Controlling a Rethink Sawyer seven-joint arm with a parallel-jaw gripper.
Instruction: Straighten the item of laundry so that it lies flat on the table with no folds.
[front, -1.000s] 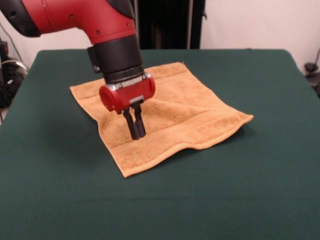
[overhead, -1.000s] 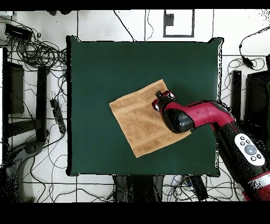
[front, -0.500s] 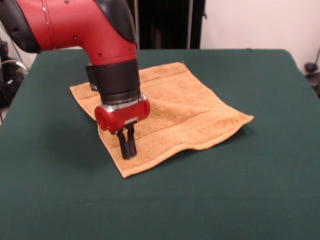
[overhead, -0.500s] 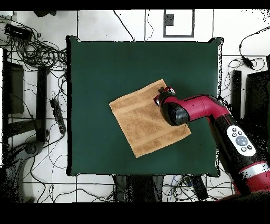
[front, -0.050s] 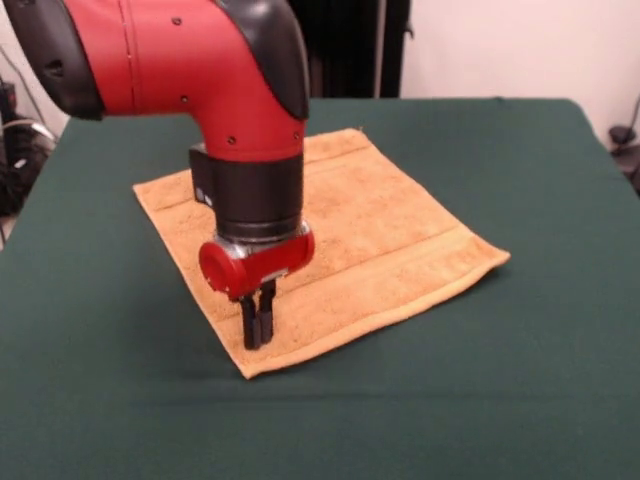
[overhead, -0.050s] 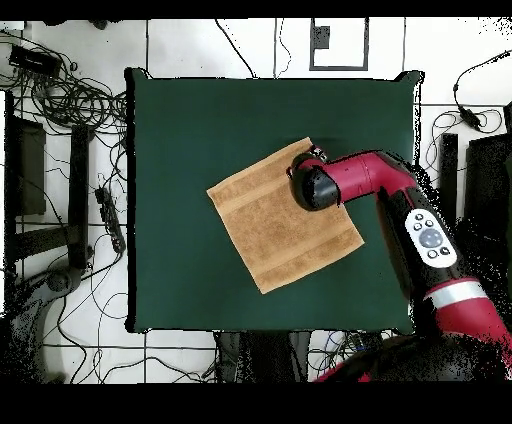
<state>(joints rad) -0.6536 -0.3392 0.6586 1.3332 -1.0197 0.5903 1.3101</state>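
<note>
The golden-tan towel (front, -0.050s: 380, 230) lies spread as a diamond on the green table (front, -0.050s: 500, 390), slightly right of centre in the overhead view (overhead, -0.050s: 270, 235). It looks almost flat, with a woven band along its near-right edge. My gripper (front, -0.050s: 257, 335) points straight down at the towel's nearest corner. Its black fingers (front, -0.050s: 248, 322) are shut together, with the tips resting on the cloth. From overhead, the red arm's wrist (overhead, -0.050s: 315, 185) covers part of the gripper and of the towel's upper-right edge.
Bare green felt (overhead, -0.050s: 200, 130) surrounds the towel on all sides. Cables and dark equipment (overhead, -0.050s: 60, 100) lie on the floor beyond the table's edges. The arm (overhead, -0.050s: 430, 240) crosses the table's right edge.
The gripper has travelled across the towel toward its nearest corner and lowered onto it. The wavy front edge has flattened, and the towel has shifted slightly.
</note>
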